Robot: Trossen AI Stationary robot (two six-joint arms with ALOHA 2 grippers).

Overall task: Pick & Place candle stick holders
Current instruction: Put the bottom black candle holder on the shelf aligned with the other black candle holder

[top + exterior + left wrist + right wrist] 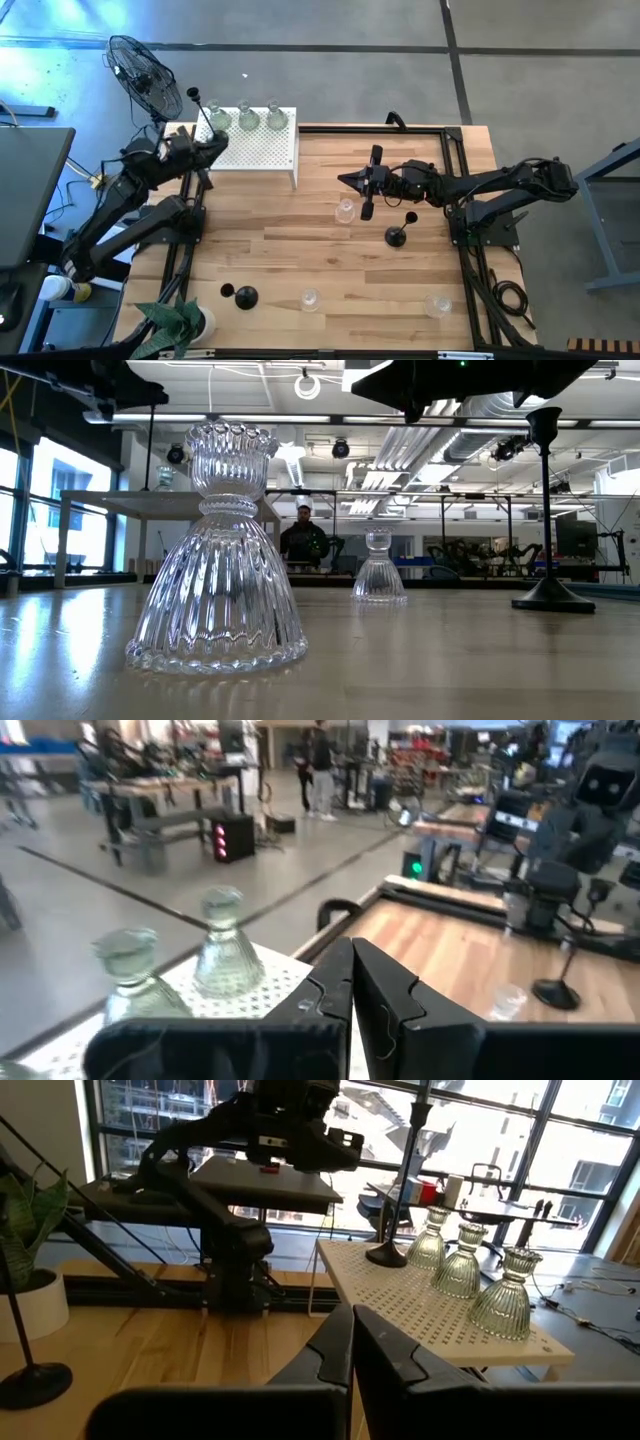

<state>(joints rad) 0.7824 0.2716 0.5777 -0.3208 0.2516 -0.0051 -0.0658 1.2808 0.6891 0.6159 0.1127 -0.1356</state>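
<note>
Three glass candle holders and one black holder already up on the white perforated stand at 11 o'clock, several left across the table, both claws, left gripper and right gripper, closed empty.

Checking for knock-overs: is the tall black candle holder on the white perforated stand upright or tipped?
Upright. In the right wrist view the black candle holder rests its round base flat on the white stand, stem vertical, beside three clear glass holders.

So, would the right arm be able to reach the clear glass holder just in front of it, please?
Probably yes: the glass holder stands alone on bare table beside the right gripper, though its fingers are shut and must open first.
</note>
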